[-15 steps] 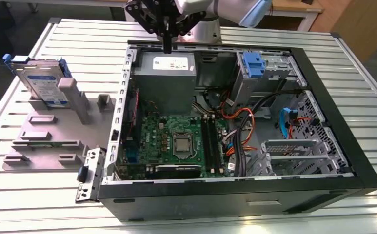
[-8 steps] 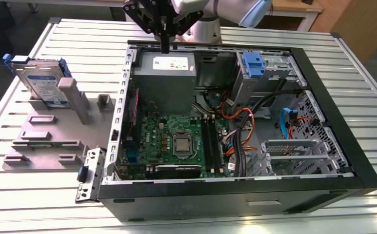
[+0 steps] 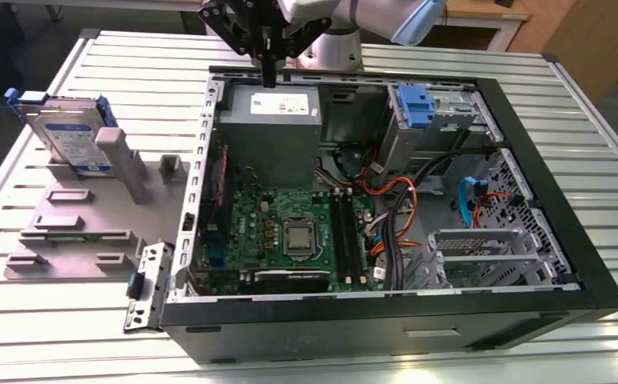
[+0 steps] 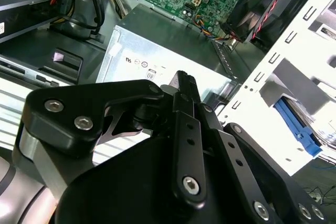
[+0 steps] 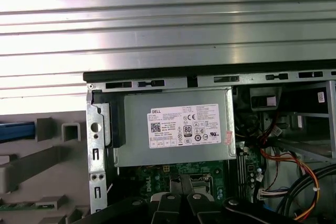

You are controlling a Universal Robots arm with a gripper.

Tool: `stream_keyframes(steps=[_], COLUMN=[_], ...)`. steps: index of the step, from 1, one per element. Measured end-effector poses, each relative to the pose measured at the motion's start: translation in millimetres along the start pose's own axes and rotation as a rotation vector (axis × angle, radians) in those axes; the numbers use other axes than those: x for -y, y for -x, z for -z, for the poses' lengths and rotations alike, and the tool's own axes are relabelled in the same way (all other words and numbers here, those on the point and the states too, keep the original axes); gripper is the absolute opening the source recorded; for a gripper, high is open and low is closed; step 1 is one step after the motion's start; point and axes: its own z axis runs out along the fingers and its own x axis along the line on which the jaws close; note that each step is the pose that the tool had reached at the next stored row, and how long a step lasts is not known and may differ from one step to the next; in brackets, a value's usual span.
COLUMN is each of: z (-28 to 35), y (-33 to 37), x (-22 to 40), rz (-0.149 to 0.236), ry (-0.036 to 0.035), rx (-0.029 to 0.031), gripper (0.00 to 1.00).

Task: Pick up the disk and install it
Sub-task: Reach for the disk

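Black links of the gripper [image 4: 184, 80] sit closest to the lens in the second wrist view, its fingers pressed together with nothing between them. The disk [image 3: 69, 136] is well apart from it: it stands on edge in a grey holder [image 3: 74, 232] at the exterior view's left, outside the case [image 3: 394, 328], label side facing out and a blue rail along its top edge. Holder and case both rest on the slatted table [image 3: 10, 320]. In the exterior view the gripper [image 3: 269, 78] hangs over the far rim of the case, just above the power supply [image 3: 269, 120], so the pick looks not yet begun. The trouble I would expect comes from that gap and from how the disk stands. A low path across to the holder could clip the case's side wall. With the fingers together, coming down on the disk would push it rather than straddle it. Since the disk is upright in a slot, an off-centre or slanted grip could probably tilt it or bind it against the holder as it lifts. Inside the case, orange and black cables [image 3: 394, 196] lie near the bay [image 3: 428, 108] with the blue latch, and they could snag the rails; which bay is meant I cannot tell.
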Motion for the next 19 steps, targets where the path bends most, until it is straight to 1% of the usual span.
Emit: stream_keyframes(steps=[3, 9, 14, 19], z=[0.0, -0.1, -0.2, -0.3], y=[-0.3, -3.2, -3.7, -6.5], x=[0.0, 0.2, 0.3, 0.5], rz=[0.000, 0.000, 0.000, 0.000], ry=[0.0001, 0.0000, 0.0000, 0.0000], rx=[0.0001, 0.0001, 0.0001, 0.0000], gripper=[0.11, 0.11, 0.11, 0.11])
